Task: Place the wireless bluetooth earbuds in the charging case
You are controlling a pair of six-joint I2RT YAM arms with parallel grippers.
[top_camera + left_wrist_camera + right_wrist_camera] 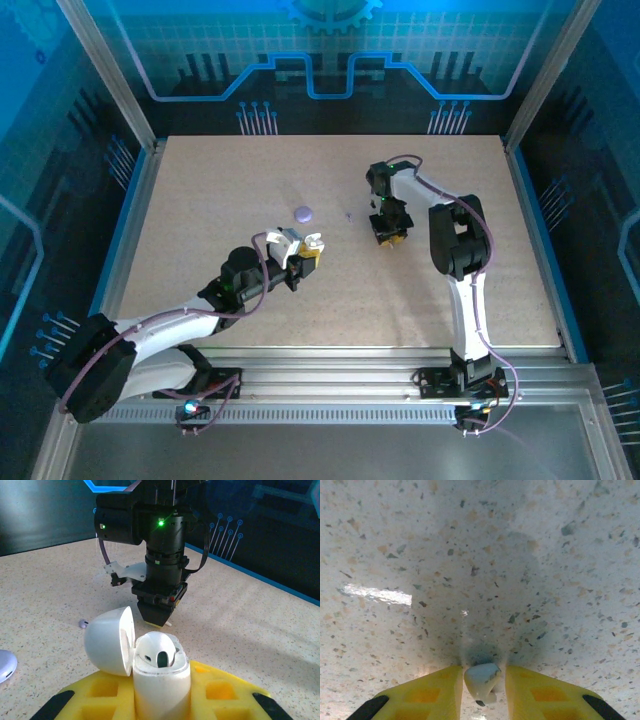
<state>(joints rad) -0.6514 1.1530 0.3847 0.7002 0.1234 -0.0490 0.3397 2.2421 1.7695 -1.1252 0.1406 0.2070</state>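
My left gripper [308,252] is shut on the charging case [161,680], a white egg-shaped shell standing upright between the yellow fingers [225,692]. Its lid [107,640] hangs open to the left. A white rounded piece with a dark oval hole [159,652] sits in its top; whether it is an earbud I cannot tell. My right gripper [388,236] points straight down at the table, right of centre. Its yellow fingers [425,695] are closing on a small whitish earbud [481,676] close to the speckled surface. A white tip pokes out below that gripper [171,624] in the left wrist view.
A lavender round disc [304,212] lies on the table beyond the left gripper, also at the left edge [5,665] of the left wrist view. A tiny lavender piece [83,624] lies between it and the right gripper. Metal rails and blue walls border the table.
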